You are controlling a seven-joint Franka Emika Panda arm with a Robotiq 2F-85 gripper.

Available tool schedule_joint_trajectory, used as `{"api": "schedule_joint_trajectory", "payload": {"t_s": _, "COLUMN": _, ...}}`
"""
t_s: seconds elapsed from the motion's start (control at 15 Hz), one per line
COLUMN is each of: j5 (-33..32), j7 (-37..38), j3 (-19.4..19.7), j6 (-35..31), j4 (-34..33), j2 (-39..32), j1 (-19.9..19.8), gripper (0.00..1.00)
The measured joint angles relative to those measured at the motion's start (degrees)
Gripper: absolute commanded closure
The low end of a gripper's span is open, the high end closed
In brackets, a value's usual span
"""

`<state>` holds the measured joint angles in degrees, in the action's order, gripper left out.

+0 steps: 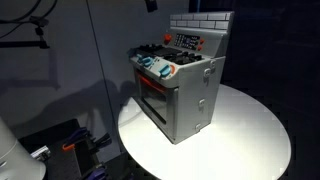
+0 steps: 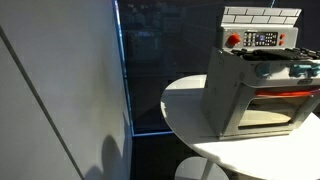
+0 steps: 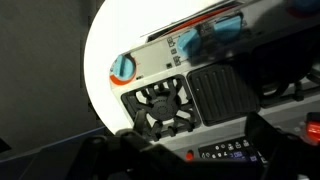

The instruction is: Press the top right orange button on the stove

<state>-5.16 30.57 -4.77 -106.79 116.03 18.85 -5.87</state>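
Note:
A grey toy stove stands on a round white table; it also shows in an exterior view. Its back control panel carries red-orange buttons at either end. In the wrist view my gripper hovers above the stove top, its two dark fingers spread apart and holding nothing. One red-orange button lies between the fingers on the panel, beside a row of small keys. A burner grate and a ribbed griddle lie just beyond. My arm is out of both exterior views, apart from a dark piece at the top edge and a pale, rounded part at the lower left of the first.
Blue-and-orange knobs line the stove's front edge above the oven door. A white brick-pattern backsplash rises behind the panel. A light wall panel stands beside the table. Clutter lies beside the table.

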Motion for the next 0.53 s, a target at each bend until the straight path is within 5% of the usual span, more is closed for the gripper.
{"api": "schedule_joint_trajectory", "payload": {"t_s": 0.53, "j5": -1.16, "j7": 2.14, "j3": 2.07, "j6": -2.01, "j4": -0.32, "j2": -3.75, "j1": -1.13, "gripper": 0.00}}
